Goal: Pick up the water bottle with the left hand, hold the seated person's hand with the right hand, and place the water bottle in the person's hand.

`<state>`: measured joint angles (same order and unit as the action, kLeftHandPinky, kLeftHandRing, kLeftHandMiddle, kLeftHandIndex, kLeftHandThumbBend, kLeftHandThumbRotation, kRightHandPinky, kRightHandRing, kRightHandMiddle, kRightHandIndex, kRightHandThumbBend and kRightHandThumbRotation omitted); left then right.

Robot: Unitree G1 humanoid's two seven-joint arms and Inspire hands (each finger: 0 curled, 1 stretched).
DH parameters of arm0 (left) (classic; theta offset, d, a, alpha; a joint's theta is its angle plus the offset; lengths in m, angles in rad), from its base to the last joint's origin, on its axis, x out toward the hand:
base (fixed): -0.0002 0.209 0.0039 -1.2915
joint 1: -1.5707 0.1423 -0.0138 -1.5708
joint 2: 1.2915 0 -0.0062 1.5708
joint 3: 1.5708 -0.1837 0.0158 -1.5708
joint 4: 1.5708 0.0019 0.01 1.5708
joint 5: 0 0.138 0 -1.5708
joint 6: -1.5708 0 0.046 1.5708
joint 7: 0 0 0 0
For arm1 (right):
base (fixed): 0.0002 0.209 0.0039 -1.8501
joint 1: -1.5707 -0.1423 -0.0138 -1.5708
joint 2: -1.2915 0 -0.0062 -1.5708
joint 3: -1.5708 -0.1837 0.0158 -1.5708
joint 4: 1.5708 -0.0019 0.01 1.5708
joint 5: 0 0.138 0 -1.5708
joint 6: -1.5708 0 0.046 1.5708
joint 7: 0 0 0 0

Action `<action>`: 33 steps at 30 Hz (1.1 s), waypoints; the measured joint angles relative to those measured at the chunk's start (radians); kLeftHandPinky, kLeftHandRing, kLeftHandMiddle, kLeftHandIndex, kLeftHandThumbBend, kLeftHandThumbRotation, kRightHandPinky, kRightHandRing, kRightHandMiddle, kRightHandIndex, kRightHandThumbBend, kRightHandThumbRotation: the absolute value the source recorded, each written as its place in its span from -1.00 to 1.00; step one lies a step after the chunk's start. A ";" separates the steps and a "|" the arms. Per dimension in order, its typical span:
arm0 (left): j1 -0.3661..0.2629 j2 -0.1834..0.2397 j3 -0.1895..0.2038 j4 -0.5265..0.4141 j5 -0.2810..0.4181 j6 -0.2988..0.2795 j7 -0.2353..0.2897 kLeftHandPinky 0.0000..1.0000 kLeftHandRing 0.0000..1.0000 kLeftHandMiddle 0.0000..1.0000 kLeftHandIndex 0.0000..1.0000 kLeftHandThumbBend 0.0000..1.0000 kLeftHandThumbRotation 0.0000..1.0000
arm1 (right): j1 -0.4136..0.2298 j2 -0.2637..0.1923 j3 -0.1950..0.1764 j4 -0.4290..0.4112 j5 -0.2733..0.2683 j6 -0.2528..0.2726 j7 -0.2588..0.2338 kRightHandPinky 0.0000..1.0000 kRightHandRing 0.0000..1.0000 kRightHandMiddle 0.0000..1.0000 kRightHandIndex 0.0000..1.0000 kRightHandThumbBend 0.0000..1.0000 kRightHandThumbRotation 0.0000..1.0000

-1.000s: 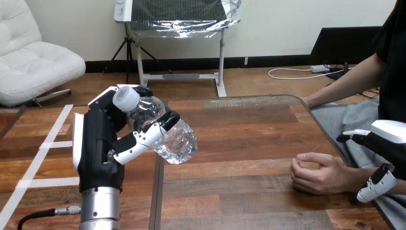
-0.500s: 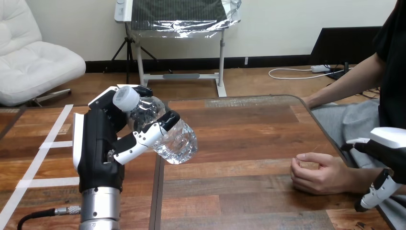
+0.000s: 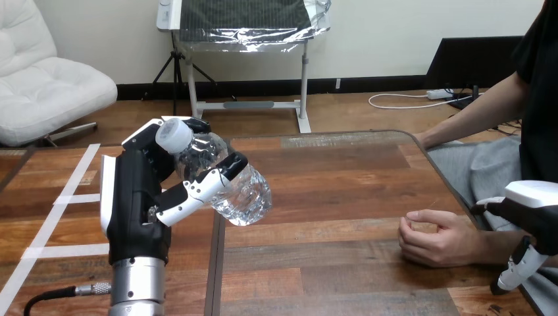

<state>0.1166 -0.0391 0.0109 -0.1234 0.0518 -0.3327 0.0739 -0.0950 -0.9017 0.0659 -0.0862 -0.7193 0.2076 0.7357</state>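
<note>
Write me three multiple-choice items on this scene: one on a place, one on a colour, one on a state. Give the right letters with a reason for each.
1. Where does the person's hand lie?
A. On the table, near its right edge
B. In the person's lap
C. Raised high above the table

2. What colour is the cap of the water bottle?
A. Red
B. White
C. Blue

3. How is the water bottle placed?
A. Standing upright on the table
B. Lying flat on the table
C. Tilted, gripped in the left hand, clear of the table

Answers:
1 A: the loosely curled hand rests on the wood by the right edge.
2 B: the cap at the bottle's upper left end is white.
3 C: fingers and thumb wrap the clear bottle, which leans cap up and to the left, off the table.
</note>
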 measured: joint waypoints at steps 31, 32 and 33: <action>0.001 0.002 0.003 0.000 -0.002 0.000 -0.003 -0.09 -0.13 -0.07 -0.04 0.26 -1.00 | -0.157 0.008 0.167 0.200 -0.100 -0.015 -0.022 0.66 0.82 0.84 0.76 0.34 -1.00; 0.001 0.002 0.004 0.000 -0.002 0.000 -0.003 -0.09 -0.13 -0.07 -0.04 0.26 -1.00 | -0.160 0.009 0.169 0.207 -0.100 -0.016 -0.027 0.65 0.82 0.84 0.76 0.34 -1.00; 0.001 0.002 0.004 0.000 -0.002 0.000 -0.003 -0.09 -0.13 -0.07 -0.04 0.26 -1.00 | -0.163 0.010 0.171 0.213 -0.101 -0.017 -0.030 0.65 0.82 0.84 0.76 0.34 -1.00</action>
<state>0.1176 -0.0373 0.0146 -0.1233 0.0496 -0.3331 0.0705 -0.2575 -0.8921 0.2373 0.1271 -0.8199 0.1907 0.7053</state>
